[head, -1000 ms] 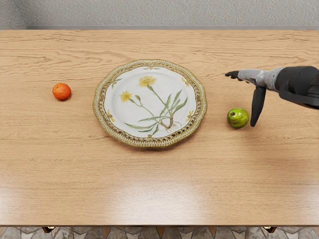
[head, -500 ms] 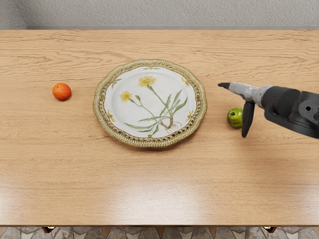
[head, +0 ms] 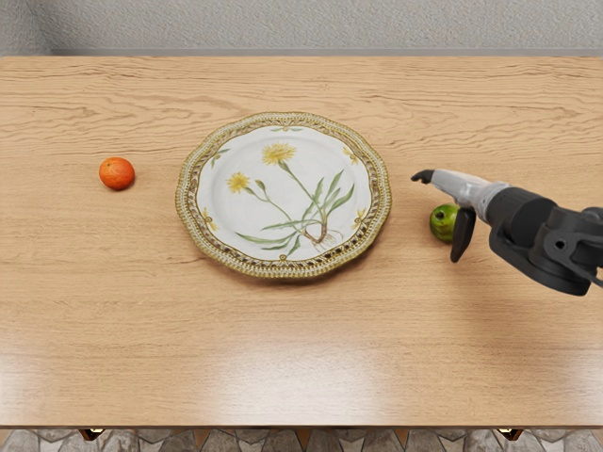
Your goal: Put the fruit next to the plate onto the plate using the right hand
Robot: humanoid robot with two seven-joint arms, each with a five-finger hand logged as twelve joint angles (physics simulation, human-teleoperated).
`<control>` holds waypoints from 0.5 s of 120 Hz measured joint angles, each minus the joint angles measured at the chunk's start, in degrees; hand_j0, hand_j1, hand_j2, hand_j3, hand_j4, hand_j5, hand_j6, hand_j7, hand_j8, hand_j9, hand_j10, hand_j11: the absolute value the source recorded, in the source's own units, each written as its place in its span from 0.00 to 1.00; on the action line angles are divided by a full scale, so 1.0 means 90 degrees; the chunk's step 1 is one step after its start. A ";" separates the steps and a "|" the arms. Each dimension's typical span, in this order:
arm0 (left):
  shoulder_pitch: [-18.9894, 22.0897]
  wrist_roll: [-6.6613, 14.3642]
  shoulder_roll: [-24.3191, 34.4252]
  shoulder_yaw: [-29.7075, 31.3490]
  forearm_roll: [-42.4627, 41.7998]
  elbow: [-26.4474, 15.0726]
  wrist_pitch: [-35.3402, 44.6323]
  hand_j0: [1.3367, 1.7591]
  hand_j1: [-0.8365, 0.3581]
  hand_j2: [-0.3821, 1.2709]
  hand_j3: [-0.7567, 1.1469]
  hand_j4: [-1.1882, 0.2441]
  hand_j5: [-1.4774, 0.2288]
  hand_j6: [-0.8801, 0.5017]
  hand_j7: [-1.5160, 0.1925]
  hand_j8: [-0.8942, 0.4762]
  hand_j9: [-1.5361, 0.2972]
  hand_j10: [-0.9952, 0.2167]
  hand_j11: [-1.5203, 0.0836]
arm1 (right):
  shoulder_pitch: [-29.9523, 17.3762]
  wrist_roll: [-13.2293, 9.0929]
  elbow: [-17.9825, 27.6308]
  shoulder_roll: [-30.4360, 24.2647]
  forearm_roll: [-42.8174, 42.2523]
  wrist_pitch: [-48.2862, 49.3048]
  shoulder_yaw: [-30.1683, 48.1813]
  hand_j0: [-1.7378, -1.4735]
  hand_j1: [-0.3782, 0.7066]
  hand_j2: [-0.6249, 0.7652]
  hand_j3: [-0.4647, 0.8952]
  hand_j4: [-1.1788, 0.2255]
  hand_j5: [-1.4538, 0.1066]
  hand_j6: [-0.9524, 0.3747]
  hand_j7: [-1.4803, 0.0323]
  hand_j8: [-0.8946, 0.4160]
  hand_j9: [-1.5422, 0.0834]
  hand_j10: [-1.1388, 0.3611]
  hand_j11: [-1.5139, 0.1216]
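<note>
Nearest the camera, the right arm (head: 542, 235) comes in from the right edge, its dark cuff low over the wood surface (head: 301, 358). The right hand (head: 464, 191) reaches left toward the plate. The fingers (head: 462, 235) are spread and pinch nothing. One dark finger hangs straight down. Another sticks out leftward with a dark tip, well apart from the first.

The green fruit (head: 442, 222) rests on the surface just right of the plate, under the hand, in the gap between those two fingers. The hanging finger overlaps the fruit's right edge in this view. I cannot tell whether it touches the fruit or only passes in front. The leftward finger sits above the fruit's top in the picture, with a sliver of wood showing between them. The fruit is not lifted and not on the plate.

The plate (head: 380, 198) lies mid-surface. It is round, with a scalloped gold rim and painted yellow flowers. Further left, well apart from the plate, is a small orange fruit (head: 117, 173). Farthest back are the surface's rear edge and a grey wall (head: 301, 24).
</note>
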 joint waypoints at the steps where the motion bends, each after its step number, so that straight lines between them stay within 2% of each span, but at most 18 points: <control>1: 0.0000 0.0000 0.0000 0.0000 0.0000 0.0000 0.0000 0.76 0.98 0.23 0.40 0.82 0.85 0.62 0.87 0.64 0.83 0.81 0.93 | -0.0006 0.0000 0.0000 0.0000 -0.0010 -0.0007 -0.0001 0.30 0.18 0.43 0.34 0.74 0.82 0.61 0.86 0.57 0.84 0.66 0.82; 32: 0.0000 0.0000 0.0000 0.0000 0.0000 0.0000 0.0000 0.76 0.98 0.23 0.40 0.82 0.85 0.62 0.87 0.64 0.83 0.81 0.93 | -0.0215 0.0000 -0.0046 0.0028 -0.0271 -0.0141 -0.0008 0.30 0.29 0.42 0.34 0.66 0.73 0.53 0.77 0.49 0.75 0.59 0.73; 60: 0.0000 0.0000 0.0000 0.0000 -0.0001 0.0000 0.0000 0.76 0.98 0.23 0.40 0.82 0.85 0.62 0.87 0.64 0.83 0.81 0.93 | -0.0296 0.0000 -0.0168 0.0040 -0.0347 -0.0221 -0.0009 0.30 0.34 0.41 0.34 0.63 0.69 0.50 0.73 0.46 0.72 0.57 0.70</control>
